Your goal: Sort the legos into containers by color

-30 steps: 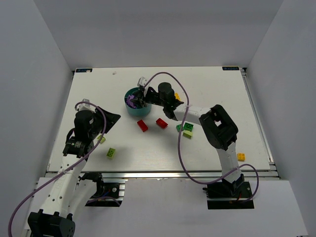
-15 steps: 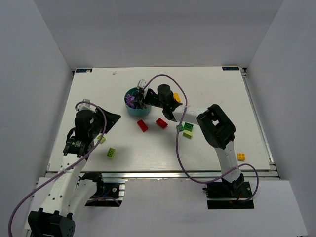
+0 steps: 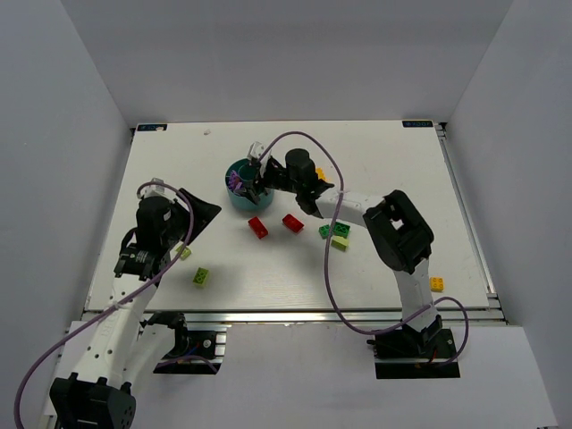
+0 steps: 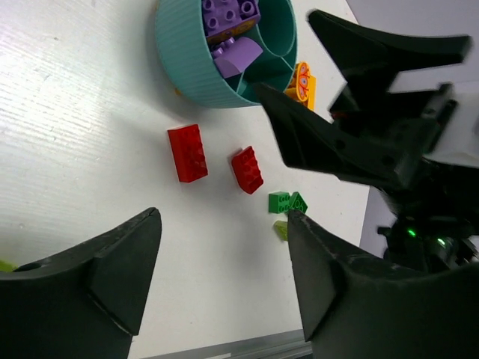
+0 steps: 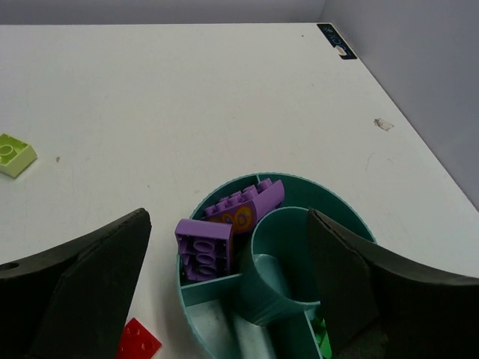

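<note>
Right gripper [image 5: 224, 243] spread wide, empty, above teal bowl [image 5: 269, 288]; purple bricks [image 5: 203, 243] in 1 compartment. Left gripper [image 4: 222, 217] wide apart, empty.

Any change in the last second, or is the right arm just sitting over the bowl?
Yes, the right gripper opened wide. The right gripper stayed over the teal bowl and its elbow swayed a little. It is open and empty above the purple bricks. It let go of a green brick in the bowl. The left gripper opened wider; the red bricks and lime brick are unmoved.
</note>
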You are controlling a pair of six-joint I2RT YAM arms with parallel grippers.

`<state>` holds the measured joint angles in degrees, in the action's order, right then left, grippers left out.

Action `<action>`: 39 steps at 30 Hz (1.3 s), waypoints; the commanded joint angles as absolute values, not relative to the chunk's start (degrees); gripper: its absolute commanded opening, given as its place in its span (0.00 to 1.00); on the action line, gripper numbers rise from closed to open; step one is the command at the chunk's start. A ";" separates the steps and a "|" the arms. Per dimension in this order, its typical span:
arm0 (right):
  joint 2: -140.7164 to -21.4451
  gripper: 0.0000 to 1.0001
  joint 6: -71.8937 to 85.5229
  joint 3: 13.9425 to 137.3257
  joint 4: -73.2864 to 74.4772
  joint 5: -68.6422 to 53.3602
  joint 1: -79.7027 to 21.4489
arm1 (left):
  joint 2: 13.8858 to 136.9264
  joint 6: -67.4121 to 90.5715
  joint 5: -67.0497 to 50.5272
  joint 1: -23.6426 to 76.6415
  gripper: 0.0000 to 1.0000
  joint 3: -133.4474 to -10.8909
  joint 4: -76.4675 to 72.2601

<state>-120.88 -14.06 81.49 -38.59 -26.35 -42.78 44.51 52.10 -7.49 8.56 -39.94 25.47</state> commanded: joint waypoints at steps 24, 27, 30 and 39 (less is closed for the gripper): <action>-102.05 0.81 -25.32 91.68 32.52 -41.66 -19.34 | 70.48 48.78 14.50 7.65 0.84 -51.84 46.67; -100.73 0.80 -23.56 88.43 29.72 -42.01 -18.63 | 74.86 47.73 17.13 7.21 0.81 -53.52 47.63; -99.93 0.80 -22.33 86.14 27.43 -42.19 -18.28 | 77.60 46.93 19.68 6.68 0.78 -55.10 48.78; -100.37 0.80 -21.97 85.52 27.24 -41.75 -17.49 | 80.33 45.18 18.64 1.94 0.71 -51.77 44.74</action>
